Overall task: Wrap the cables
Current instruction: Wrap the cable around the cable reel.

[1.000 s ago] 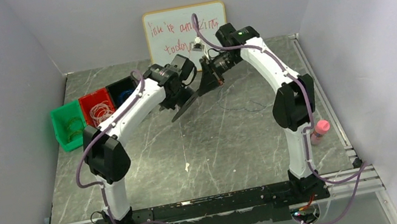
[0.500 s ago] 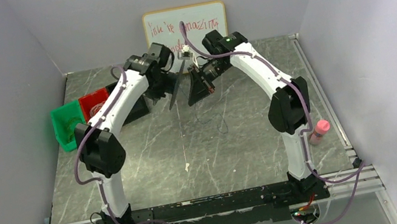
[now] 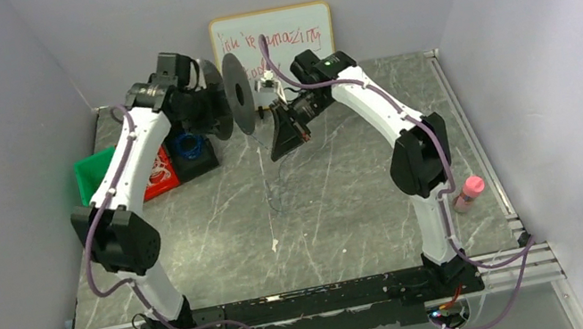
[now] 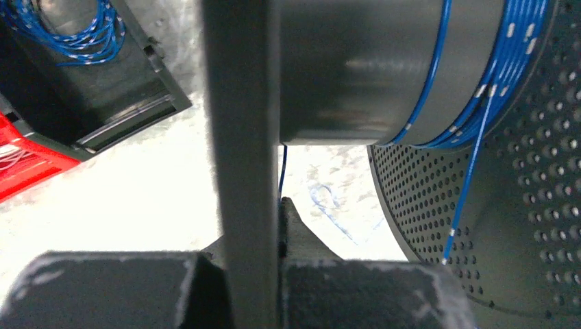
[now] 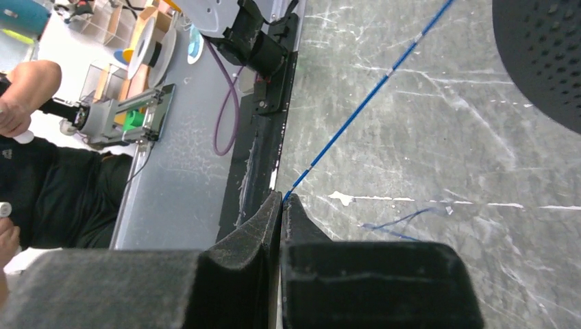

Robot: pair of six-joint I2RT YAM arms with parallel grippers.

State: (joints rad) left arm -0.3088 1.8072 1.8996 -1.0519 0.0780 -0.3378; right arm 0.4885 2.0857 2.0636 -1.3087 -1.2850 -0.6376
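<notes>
Cables (image 4: 507, 55): you see thin blue wire flecked with white, wound in several turns round the spool's dark drum and bunched against the perforated flange (image 4: 521, 226). One length runs taut across that flange to the right tool.
Spool (image 3: 227, 94): it is held up above the desk, near the whiteboard (image 3: 283, 35), with its two round black flanges standing on edge.
Left tool (image 4: 250, 233): your left fingers are clamped on the spool's thin plain flange, one pad on either side of it.
Right tool (image 5: 281, 200): it is pressed together, pinching the blue wire right at the fingertips. From the pinch the wire runs in a straight line up and out of the top of the wrist view, just beside the perforated flange.
Slack: from overhead a faint line drops below the right tool towards the desk, but it is too thin for you to follow.
Desk (image 3: 350, 208): it is grey and marbled. A small loop of blue wire (image 5: 404, 219) lies on it beyond the right fingertips.
Bins: the black bin (image 4: 116, 89) holds a coil of blue wire (image 4: 68, 27). The red bin (image 4: 27, 157) sits against it, and the green bin (image 3: 95, 183) stands at the desk's left edge.
Elsewhere: a pink bottle (image 3: 471, 189) stands beside the right arm. A person's forearm (image 5: 24, 86) shows at the edge of the right wrist view.
</notes>
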